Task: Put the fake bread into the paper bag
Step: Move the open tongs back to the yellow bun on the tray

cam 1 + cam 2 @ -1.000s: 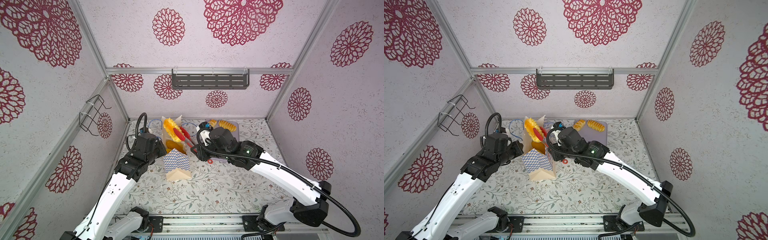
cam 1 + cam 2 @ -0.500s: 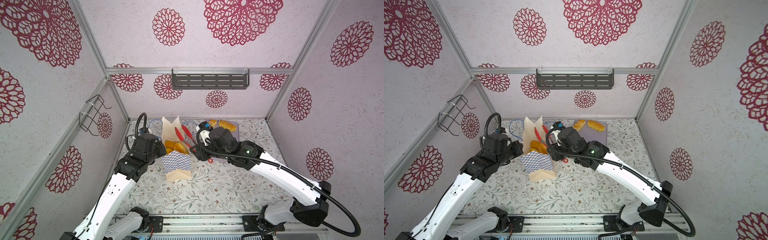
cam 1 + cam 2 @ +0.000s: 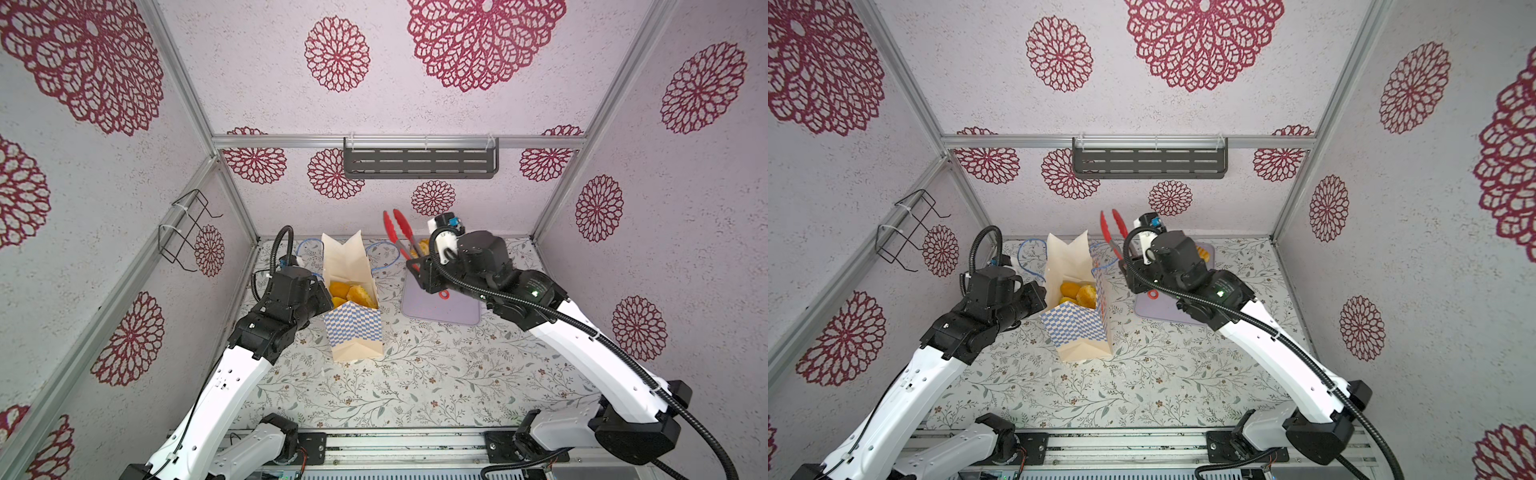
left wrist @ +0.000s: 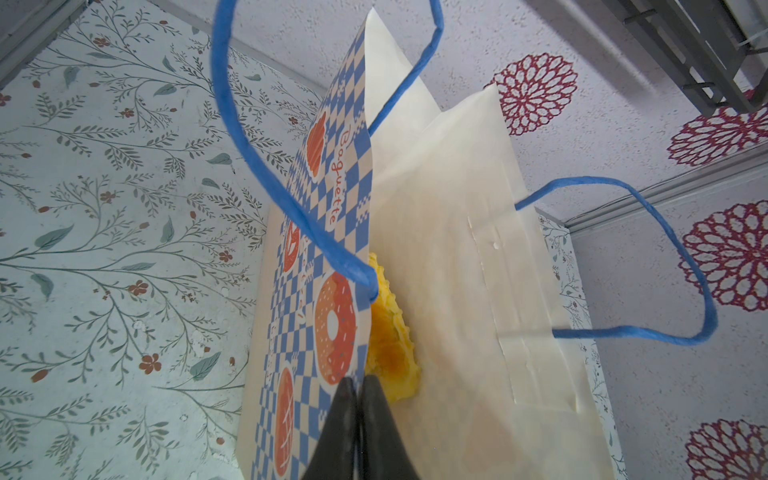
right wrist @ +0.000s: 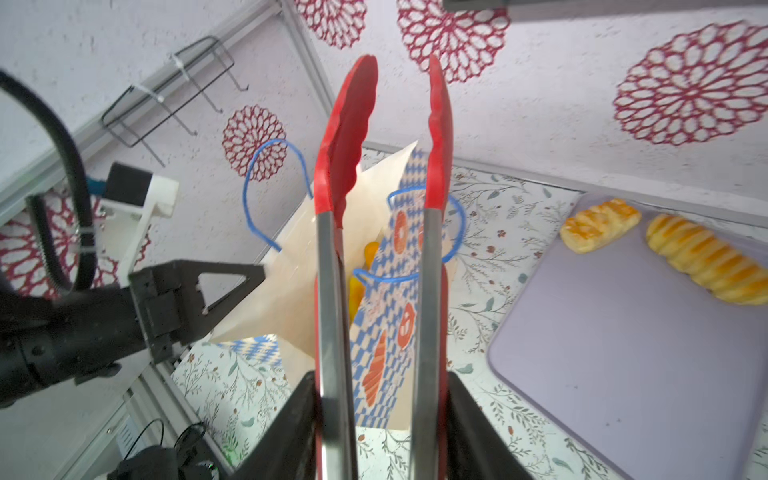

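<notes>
Moved: red tongs (image 3: 400, 235) up and out of the paper bag (image 3: 353, 328) since a second ago, swung back toward the rear wall (image 3: 374, 208); yellow pastry pinched in them back then now dropped inside.
Bagged bread: fake bread (image 3: 350, 293) sitting low inside the bag, orange-yellow lumps showing through the open mouth in both top views; one crinkled yellow edge peeking past the rim in the left wrist view.
Bread on tray: braided pastry (image 5: 600, 224) and long ridged loaf (image 5: 706, 268) lying side by side, close but apart, at the rear end of the lilac tray (image 5: 623, 353); mostly hidden behind the right arm (image 3: 582, 345) from above.
Paper bag: standing on the floral surface (image 3: 415, 374), mouth wide open, blue-and-white checkered band facing front, just left of the tray without touching it; blue cord handles (image 4: 349, 266) looping loose off the rim.
Left gripper (image 4: 358, 386): jaws pinched tight on the bag's checkered side wall right at the rim, one finger outside, one inside.
Right gripper (image 5: 380, 382): jaws clamped around the tongs' two steel arms, a firm hold; red scalloped tips standing apart, raised against the rear wall, between bag and tray from above.
Lilac tray: flat on the surface to the right of the bag, right arm reaching across it, small red ring (image 3: 444, 294) at the tongs' tail end showing over it.
</notes>
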You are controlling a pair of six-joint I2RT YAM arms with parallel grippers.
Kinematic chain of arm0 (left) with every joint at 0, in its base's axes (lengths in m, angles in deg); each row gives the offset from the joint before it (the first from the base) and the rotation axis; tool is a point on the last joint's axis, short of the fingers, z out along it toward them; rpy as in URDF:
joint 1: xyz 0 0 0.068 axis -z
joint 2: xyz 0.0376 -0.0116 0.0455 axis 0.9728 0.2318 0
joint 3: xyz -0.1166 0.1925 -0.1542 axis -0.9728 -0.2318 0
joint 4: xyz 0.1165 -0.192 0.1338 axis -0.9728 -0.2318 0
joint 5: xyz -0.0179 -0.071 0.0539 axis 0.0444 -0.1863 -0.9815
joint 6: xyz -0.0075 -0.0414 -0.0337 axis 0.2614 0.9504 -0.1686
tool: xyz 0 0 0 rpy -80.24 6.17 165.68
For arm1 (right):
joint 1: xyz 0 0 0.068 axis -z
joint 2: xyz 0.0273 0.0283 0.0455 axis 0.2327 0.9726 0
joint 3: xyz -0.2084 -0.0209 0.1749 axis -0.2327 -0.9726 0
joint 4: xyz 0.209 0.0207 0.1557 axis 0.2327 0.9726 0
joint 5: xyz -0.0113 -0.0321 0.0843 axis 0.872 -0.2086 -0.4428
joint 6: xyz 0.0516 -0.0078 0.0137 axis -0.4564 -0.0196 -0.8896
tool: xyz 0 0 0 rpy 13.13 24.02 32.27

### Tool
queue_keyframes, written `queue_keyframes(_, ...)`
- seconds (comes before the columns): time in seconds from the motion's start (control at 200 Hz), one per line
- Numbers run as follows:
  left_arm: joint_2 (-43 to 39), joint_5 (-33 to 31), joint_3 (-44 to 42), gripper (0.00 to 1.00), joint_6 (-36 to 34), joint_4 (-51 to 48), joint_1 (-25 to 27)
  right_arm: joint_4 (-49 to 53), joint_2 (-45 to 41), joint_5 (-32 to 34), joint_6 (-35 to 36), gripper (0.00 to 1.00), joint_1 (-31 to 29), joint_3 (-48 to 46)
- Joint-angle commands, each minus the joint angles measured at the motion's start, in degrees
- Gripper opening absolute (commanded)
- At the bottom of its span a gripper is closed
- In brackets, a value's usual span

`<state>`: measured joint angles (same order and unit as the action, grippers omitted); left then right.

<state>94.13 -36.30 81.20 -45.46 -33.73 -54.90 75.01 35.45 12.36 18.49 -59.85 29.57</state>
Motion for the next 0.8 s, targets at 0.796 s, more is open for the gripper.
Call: queue_keyframes(0.796, -1.09, 0.37, 1.74, 0.17, -0.59, 0.39, -0.26, -19.62, 18.27, -32.88, -9.17, 0.43, 35.59, -16.42)
